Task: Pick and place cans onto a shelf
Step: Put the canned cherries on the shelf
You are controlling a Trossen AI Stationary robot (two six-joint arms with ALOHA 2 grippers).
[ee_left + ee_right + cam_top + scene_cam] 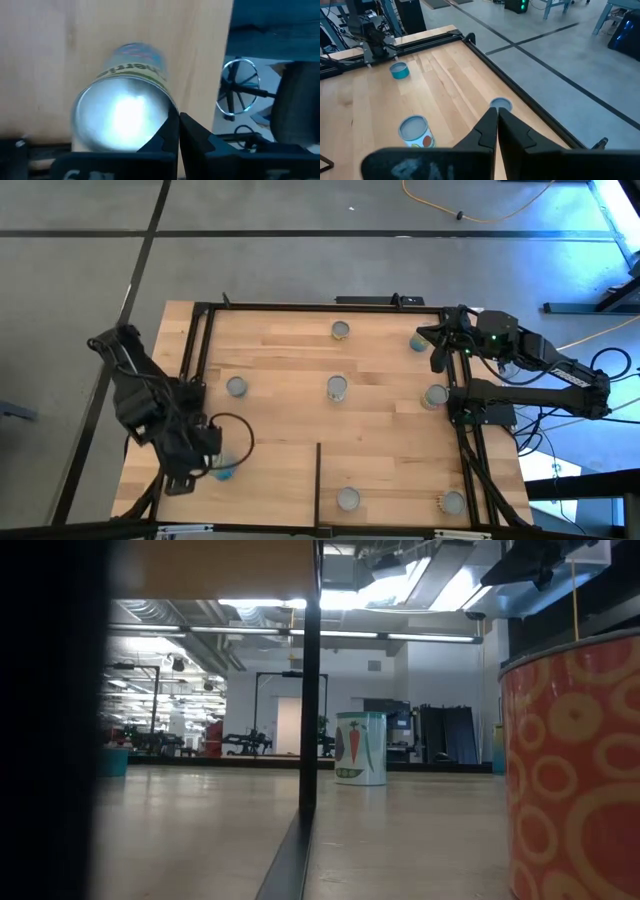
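Observation:
A teal-sided can [223,471] stands on the shelf [260,500], the pale board at the table's near left with a thin black upright edge [318,485]. In the left wrist view its silver top [122,117] lies just beside my left gripper [179,122], which is shut with nothing between its fingers. Seven other cans stand on the planked tabletop, among them one [340,330] near the far rail and one [419,342] next to my right gripper [432,345]. The right gripper [496,114] is shut and holds nothing, with a can [500,104] just past its tips.
Black rails [320,306] frame the table's far, left and right sides. Two cans [347,498] [452,502] stand near the front edge, right of the shelf. In the low view an orange patterned can [575,770] looms at the right and a carrot-label can [360,748] stands mid-table.

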